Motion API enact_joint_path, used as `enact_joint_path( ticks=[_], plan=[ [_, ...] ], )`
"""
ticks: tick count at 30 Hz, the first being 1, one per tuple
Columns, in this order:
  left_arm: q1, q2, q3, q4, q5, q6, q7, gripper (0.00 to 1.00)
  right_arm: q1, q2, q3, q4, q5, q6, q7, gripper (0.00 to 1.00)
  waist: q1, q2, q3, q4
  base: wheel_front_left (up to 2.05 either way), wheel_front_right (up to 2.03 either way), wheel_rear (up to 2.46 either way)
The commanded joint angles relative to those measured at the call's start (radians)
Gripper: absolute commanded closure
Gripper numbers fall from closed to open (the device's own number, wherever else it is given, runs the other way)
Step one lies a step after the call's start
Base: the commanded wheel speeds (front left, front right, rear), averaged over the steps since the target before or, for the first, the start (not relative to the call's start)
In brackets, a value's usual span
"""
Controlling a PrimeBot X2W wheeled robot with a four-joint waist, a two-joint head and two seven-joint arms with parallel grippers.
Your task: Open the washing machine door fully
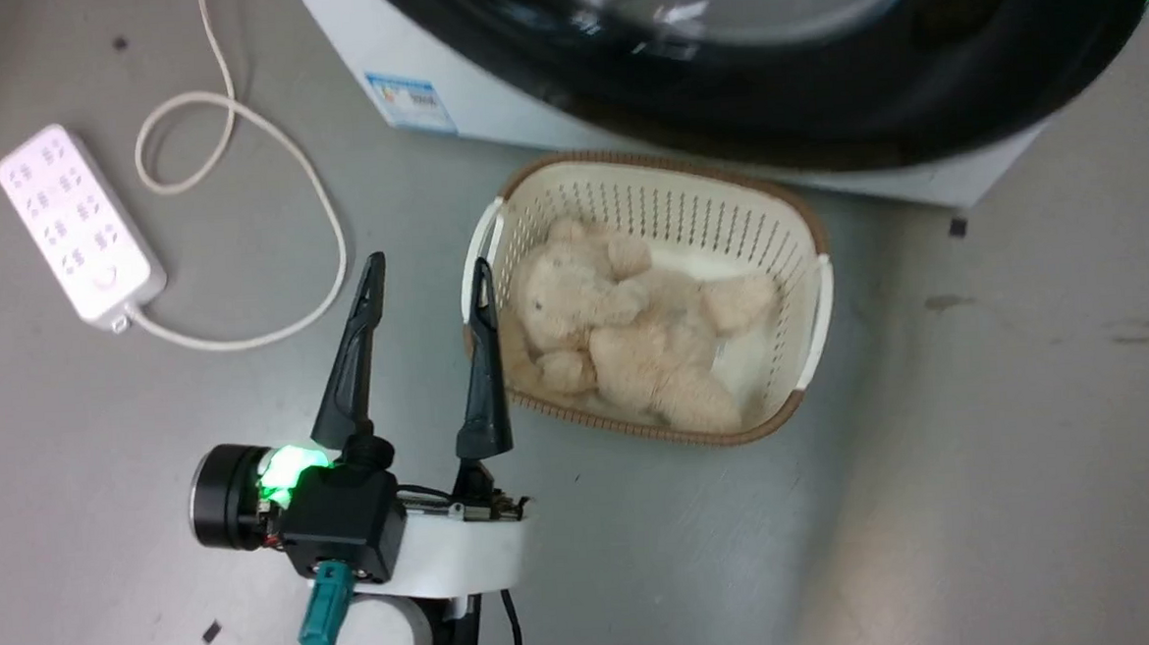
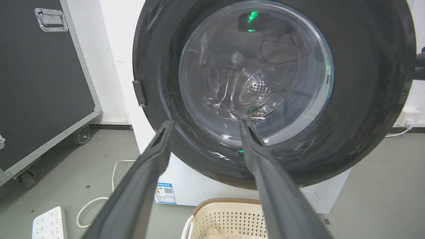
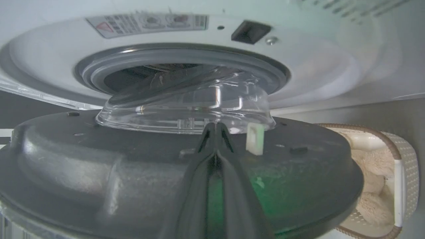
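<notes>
The washing machine door [image 1: 819,103], a glossy black disc with a clear bowl, fills the top of the head view and stands ajar from the white washing machine [image 1: 484,101]. Seen from the left wrist, the door [image 2: 365,99] faces my open left gripper [image 2: 206,122], which hangs apart from it. That gripper [image 1: 428,263] is held level, well above the floor. My right gripper [image 3: 212,124] is shut, its fingers lying along the door's grey inner face [image 3: 99,166] near the white latch [image 3: 255,138]. The bowl still reaches into the grey rubber ring [image 3: 99,66].
A cream basket [image 1: 822,290] holding a beige plush bear [image 1: 624,330] sits on the floor right under the door. A white power strip [image 1: 78,226] and its cord lie to the left. A black wheeled case [image 2: 40,83] stands left of the machine.
</notes>
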State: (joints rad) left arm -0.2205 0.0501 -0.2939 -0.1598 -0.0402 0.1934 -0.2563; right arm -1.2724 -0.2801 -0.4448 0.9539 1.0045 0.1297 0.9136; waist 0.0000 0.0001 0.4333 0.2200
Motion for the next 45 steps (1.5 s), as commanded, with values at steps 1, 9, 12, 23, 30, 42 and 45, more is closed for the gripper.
enact_joint_path(
  ticks=[1, 9, 12, 23, 30, 42, 45],
  plan=[
    [0.012, 0.002, 0.013, 0.003, -0.005, -0.005, -0.006, 0.0, 0.082, 0.056, 0.013, -0.024, 0.009, 0.001, 0.033, 1.0, 0.0, -0.0001, -0.051, -0.019, 0.0, 0.0, 0.0],
    [0.064, 0.003, 0.036, 0.046, -0.029, -0.044, -0.006, 0.0, 0.281, 0.171, 0.033, -0.14, 0.023, 0.001, 0.121, 1.0, 0.0, -0.0001, -0.149, -0.037, 0.0, 0.0, 0.0],
    [0.086, 0.01, 0.043, 0.086, -0.04, -0.071, -0.006, 0.0, 0.363, 0.207, 0.058, -0.206, 0.029, 0.001, 0.166, 1.0, 0.0, -0.0001, -0.185, -0.042, 0.0, 0.0, 0.0],
    [0.141, 0.014, 0.057, 0.128, -0.043, -0.135, -0.006, 0.0, 0.661, 0.23, 0.4, -0.419, 0.326, 0.001, 0.208, 1.0, 0.0, -0.0001, -0.273, -0.009, 0.0, 0.0, 0.0],
    [0.167, 0.011, 0.07, 0.135, -0.061, -0.156, -0.006, 0.0, 0.756, 0.23, 0.624, -0.509, 0.464, 0.001, 0.099, 1.0, 0.0, -0.0001, -0.288, 0.014, 0.0, 0.0, 0.0],
    [0.175, 0.009, 0.106, 0.163, -0.102, -0.2, -0.006, 0.0, 0.799, 0.191, 0.615, -0.589, 0.386, 0.001, -0.118, 0.0, 0.0, -0.0001, -0.315, -0.011, 0.0, 0.0, 0.0],
    [0.176, 0.009, 0.122, 0.174, -0.115, -0.208, -0.006, 0.0, 0.842, 0.136, 0.585, -0.696, 0.273, 0.001, -0.239, 0.0, 0.0, -0.0001, -0.336, -0.026, 0.0, 0.0, 0.0]
  ],
)
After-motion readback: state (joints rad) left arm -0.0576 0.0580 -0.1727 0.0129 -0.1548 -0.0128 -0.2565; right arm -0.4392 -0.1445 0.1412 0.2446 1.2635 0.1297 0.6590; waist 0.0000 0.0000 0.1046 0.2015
